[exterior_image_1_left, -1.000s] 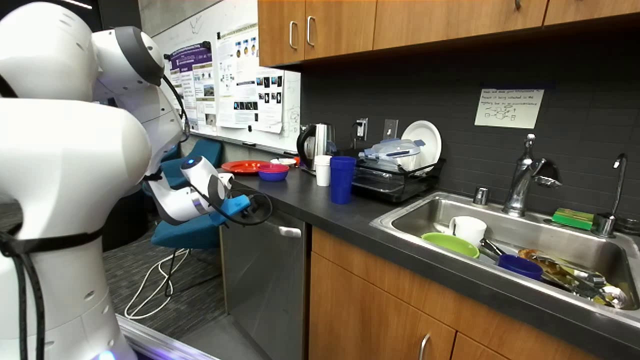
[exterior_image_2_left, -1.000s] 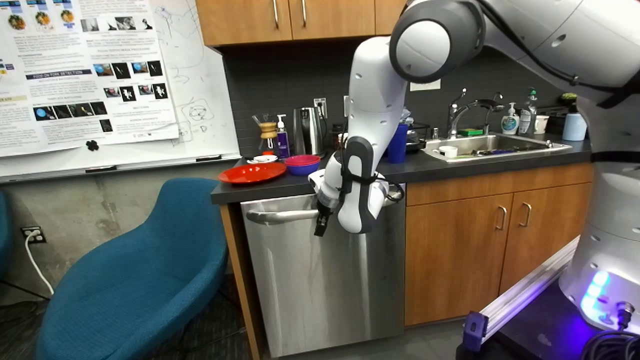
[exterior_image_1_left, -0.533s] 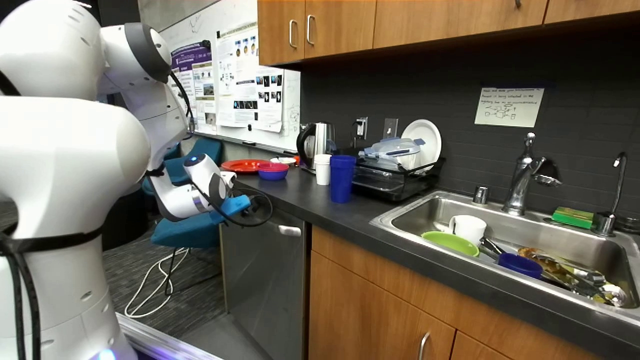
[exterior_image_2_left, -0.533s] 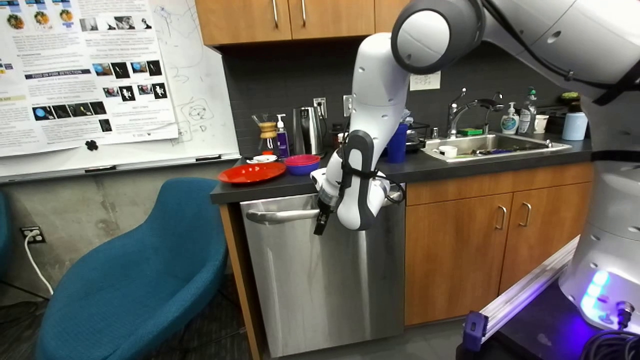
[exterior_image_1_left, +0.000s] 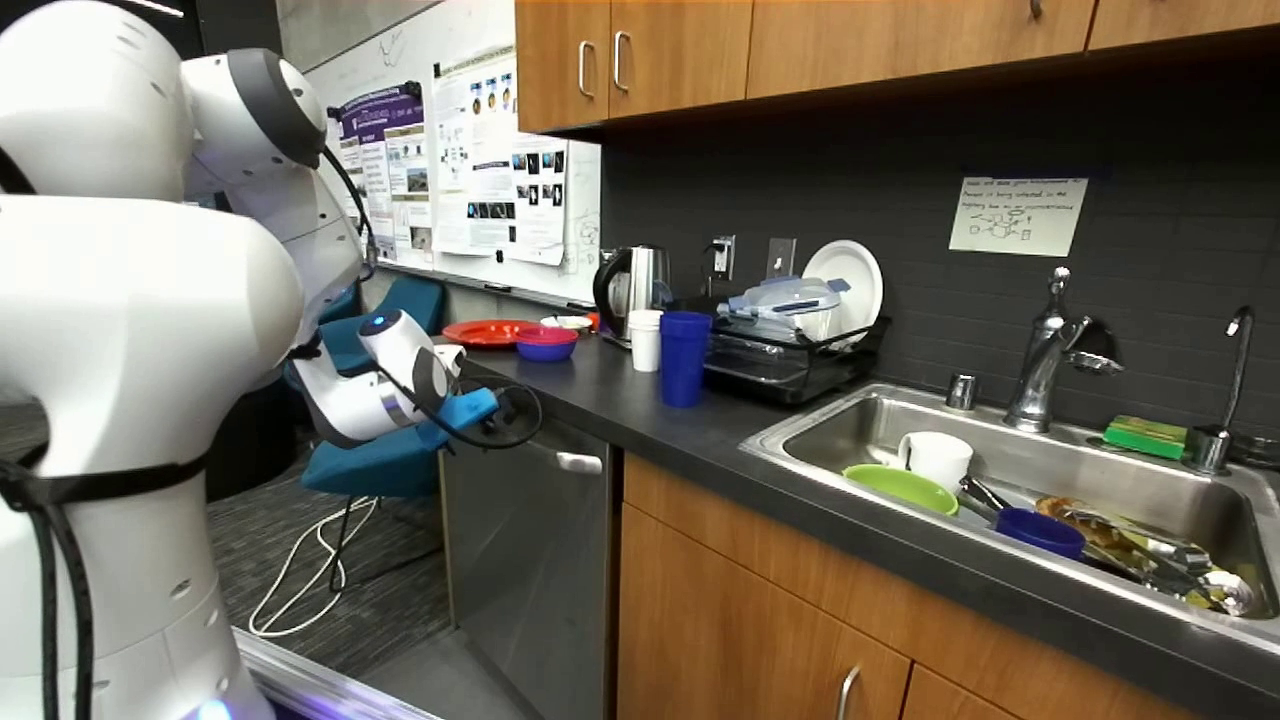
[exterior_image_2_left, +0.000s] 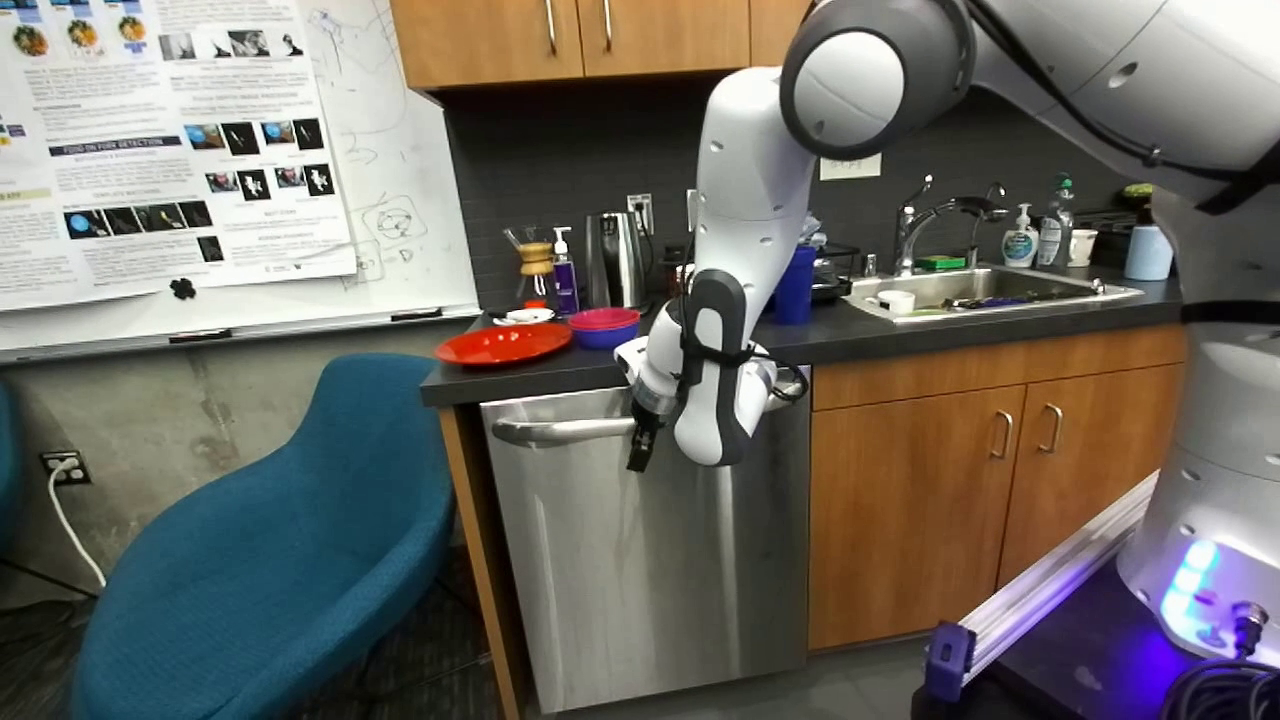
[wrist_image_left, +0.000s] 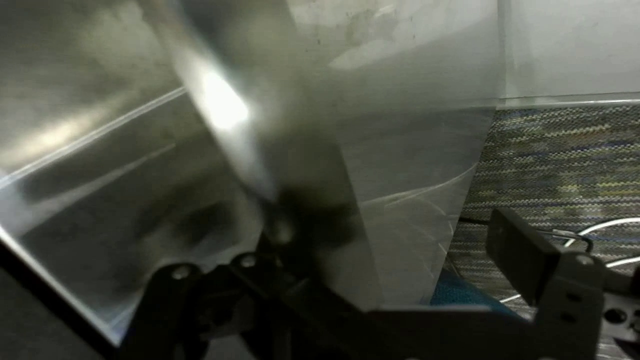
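Note:
My gripper (exterior_image_2_left: 642, 448) points down in front of the stainless dishwasher (exterior_image_2_left: 655, 560), close to its bar handle (exterior_image_2_left: 560, 432). In the wrist view the handle (wrist_image_left: 220, 102) is a bright, blurred bar running down to the left finger. The right finger (wrist_image_left: 522, 255) stands well apart from it, over the carpet, and nothing is held between the two. Whether the left finger touches the handle or sits behind it, I cannot tell. The dishwasher door looks closed. In an exterior view a blue wrist part (exterior_image_1_left: 465, 410) and a looping cable hide the fingers.
Above the dishwasher, the dark counter (exterior_image_1_left: 720, 440) carries a red plate (exterior_image_2_left: 505, 345), stacked bowls (exterior_image_2_left: 604, 330), a blue cup (exterior_image_1_left: 685, 360) and a dish rack (exterior_image_1_left: 790, 365). A sink (exterior_image_1_left: 800, 445) holds dishes. A teal chair (exterior_image_2_left: 290, 540) stands beside the dishwasher.
The arm rises slightly by half a second ago, then settles back near its earlier pose. The dishwasher door has not moved.

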